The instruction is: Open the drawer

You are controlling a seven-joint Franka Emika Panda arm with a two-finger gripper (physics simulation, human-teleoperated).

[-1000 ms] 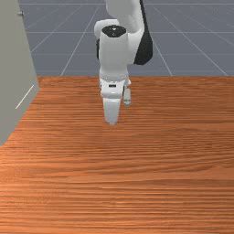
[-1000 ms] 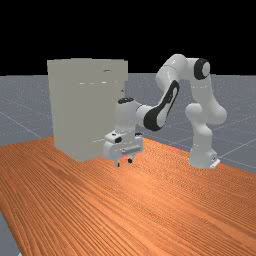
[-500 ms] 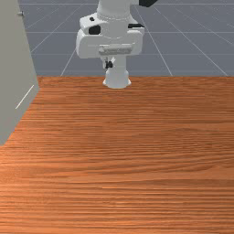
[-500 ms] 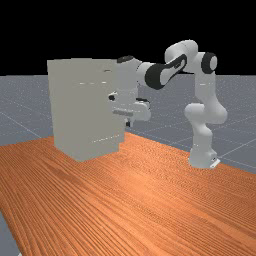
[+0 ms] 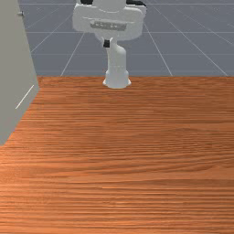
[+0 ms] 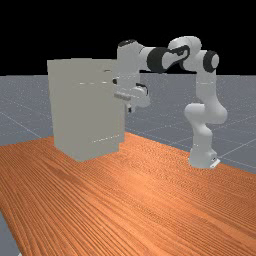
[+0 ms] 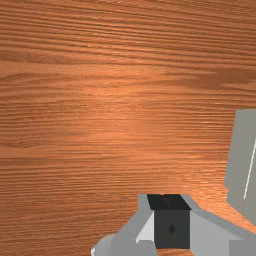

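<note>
The gripper [image 5: 107, 44] hangs high in the front view, above the table's far edge, its broad side to the camera and its fingertips together with nothing between them. In the far view the gripper [image 6: 130, 108] is beside the right edge of the grey-beige cabinet [image 6: 82, 112], below its top. A small handle [image 6: 107, 70] lies near that cabinet's top. At the front view's left edge stands the cabinet [image 5: 13, 68], with a small knob [image 5: 20, 13] high on its side. In the wrist view the gripper [image 7: 170, 202] is over bare wood, apart from the cabinet [image 7: 242, 155].
The wooden table [image 5: 137, 160] stretches in front of the arm. The arm's base [image 6: 202, 156] stands on it at the far view's right. Thin pale lines cross the cabinet faces high and low. The cabinet is the obstacle nearest the hand.
My hand has risen well above the table, drawn back toward the arm's base and turned its broad side to the front camera. The fingers, apart a second ago, have come together. The cabinet has not moved.
</note>
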